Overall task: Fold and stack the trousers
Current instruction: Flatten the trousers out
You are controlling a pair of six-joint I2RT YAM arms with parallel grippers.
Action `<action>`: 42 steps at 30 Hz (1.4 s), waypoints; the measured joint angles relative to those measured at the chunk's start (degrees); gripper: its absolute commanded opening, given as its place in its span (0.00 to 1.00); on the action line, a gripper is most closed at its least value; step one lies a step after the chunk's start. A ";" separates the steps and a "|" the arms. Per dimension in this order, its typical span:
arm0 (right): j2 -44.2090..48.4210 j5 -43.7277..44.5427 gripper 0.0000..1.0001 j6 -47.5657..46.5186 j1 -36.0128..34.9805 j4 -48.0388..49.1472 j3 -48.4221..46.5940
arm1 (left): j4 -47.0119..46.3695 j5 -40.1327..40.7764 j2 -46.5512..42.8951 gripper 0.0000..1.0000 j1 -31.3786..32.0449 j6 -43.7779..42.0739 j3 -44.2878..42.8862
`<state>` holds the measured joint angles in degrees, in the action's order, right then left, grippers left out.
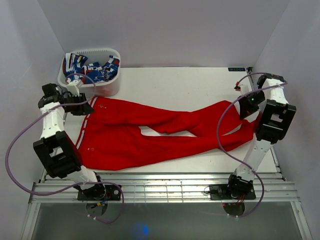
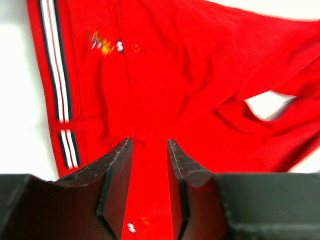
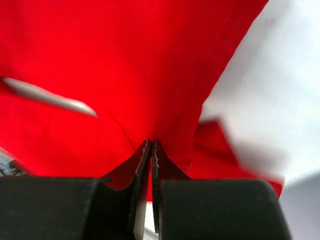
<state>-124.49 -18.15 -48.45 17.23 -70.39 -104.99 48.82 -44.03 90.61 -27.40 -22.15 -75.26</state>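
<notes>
Trousers spread on the counter, waist just beside the basket, legs running away from it. Right fingers pinched on a leg end; left fingers half apart over the waist. Grasping for the first fold; we judge left must close next.

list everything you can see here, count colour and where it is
trousers: one, bright red, spread across the table
tub: one, white, far left corner of the table
patterned cloth: a pile, blue, white and red, inside the tub
table: one, white, under everything
cables: two, purple, one looping along each arm
left gripper: one, black, jaws apart over the waist end of the trousers
right gripper: one, black, shut on a leg end of the trousers
</notes>
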 measured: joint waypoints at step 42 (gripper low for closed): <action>48.22 -48.22 0.08 63.30 12.87 37.77 41.13 | -54.34 11.08 22.40 0.51 82.97 -3.43 -9.31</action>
<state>-76.27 -66.37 14.85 30.11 -32.62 -63.86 -5.52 -32.95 113.01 55.57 -25.58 -84.58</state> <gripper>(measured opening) 0.081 0.512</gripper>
